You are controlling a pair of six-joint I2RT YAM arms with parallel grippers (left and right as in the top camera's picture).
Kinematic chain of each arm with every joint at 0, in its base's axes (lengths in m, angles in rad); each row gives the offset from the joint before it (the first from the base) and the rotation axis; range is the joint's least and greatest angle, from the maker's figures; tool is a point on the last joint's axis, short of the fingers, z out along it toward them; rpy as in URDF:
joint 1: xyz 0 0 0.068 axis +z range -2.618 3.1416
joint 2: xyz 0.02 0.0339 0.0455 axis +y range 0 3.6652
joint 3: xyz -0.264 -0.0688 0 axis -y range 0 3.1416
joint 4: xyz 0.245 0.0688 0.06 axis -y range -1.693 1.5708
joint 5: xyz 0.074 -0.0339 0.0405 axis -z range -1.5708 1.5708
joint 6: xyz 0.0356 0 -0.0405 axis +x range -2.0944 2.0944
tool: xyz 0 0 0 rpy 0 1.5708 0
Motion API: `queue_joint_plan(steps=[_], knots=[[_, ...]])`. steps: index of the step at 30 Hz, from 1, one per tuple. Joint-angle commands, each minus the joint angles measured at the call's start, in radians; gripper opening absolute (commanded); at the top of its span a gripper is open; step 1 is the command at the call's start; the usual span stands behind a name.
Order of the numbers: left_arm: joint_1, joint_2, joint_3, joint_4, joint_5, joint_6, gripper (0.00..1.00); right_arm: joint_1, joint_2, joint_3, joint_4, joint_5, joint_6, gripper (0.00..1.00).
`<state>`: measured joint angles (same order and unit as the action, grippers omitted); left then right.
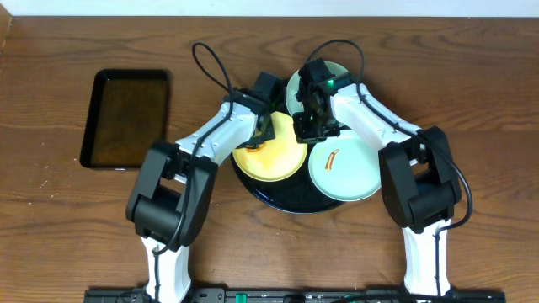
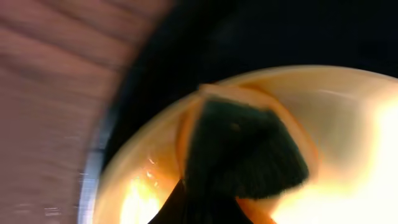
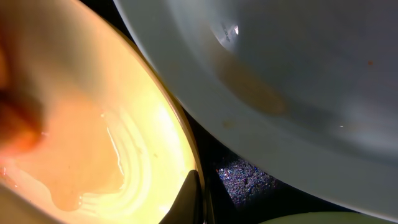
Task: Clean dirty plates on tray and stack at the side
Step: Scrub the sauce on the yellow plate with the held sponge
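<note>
The round black tray (image 1: 290, 199) holds three plates: a yellow plate (image 1: 271, 160) at the left, a mint plate (image 1: 347, 171) with an orange streak at the right, and another mint plate (image 1: 330, 77) at the back. My left gripper (image 1: 268, 130) is shut on a dark scrub sponge (image 2: 242, 149) with an orange edge, pressed on the yellow plate (image 2: 348, 106). My right gripper (image 1: 305, 126) is shut on the yellow plate's rim (image 3: 186, 155), with one finger (image 3: 189, 199) on its inner side. The yellow plate looks wet with orange smears (image 3: 62, 162). A mint plate (image 3: 280, 74) beside it carries a brownish smear.
A smaller rectangular black tray (image 1: 126, 118) lies on the wooden table at the left. Both arms cross over the round tray's back half, their cables looping above it. Bare wood surrounds the trays.
</note>
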<state>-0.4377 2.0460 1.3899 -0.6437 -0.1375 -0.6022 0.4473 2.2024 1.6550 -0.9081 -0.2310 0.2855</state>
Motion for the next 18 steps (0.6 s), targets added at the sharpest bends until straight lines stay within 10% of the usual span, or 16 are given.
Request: queue_joint_plan(steps=[1,10,18], knots=[[0.035,0.014,-0.018,-0.029,-0.231,0.010,0.08,0.006,0.005,0.018,-0.001,-0.006,0.014,0.01],[0.031,-0.174,-0.013,-0.029,-0.312,0.024,0.07,0.006,0.005,0.018,-0.001,-0.005,0.014,0.01],[0.031,-0.187,-0.032,-0.028,0.076,0.015,0.07,0.006,0.005,0.018,-0.001,-0.006,0.014,0.01]])
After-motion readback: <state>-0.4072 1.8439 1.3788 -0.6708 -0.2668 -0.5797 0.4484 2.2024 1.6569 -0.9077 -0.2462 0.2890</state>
